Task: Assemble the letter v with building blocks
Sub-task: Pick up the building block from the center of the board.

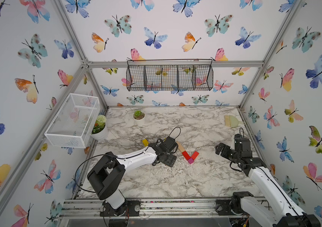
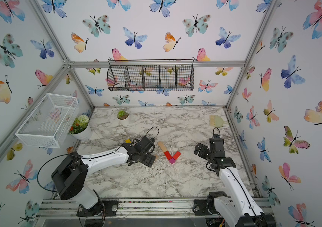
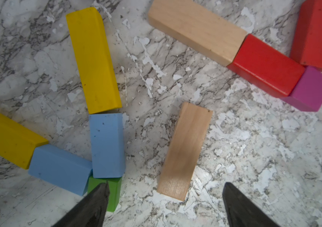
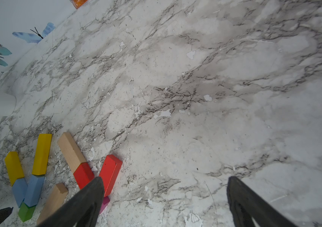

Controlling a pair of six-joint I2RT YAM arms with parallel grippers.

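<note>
The building blocks lie in two groups on the marble. A tan bar (image 3: 195, 29), two red bars (image 3: 266, 66) (image 3: 317, 33) and a magenta cube (image 3: 313, 88) form a partial V, seen in both top views (image 1: 190, 157). Two yellow bars (image 3: 94, 61), two light-blue bars (image 3: 107, 145) and a green cube (image 3: 115, 192) form another V. A loose tan bar (image 3: 184, 151) lies between the groups, its near end between the open fingers of my left gripper (image 3: 167, 183). My right gripper (image 4: 165, 178) hangs open over bare marble to the right (image 1: 220, 148).
A small succulent pot (image 1: 138, 116) and a flower pot (image 1: 99, 127) stand at the back left. A white mesh basket (image 1: 71, 120) hangs on the left wall, a black wire basket (image 1: 169, 77) on the back wall. A brush (image 1: 232, 120) lies back right.
</note>
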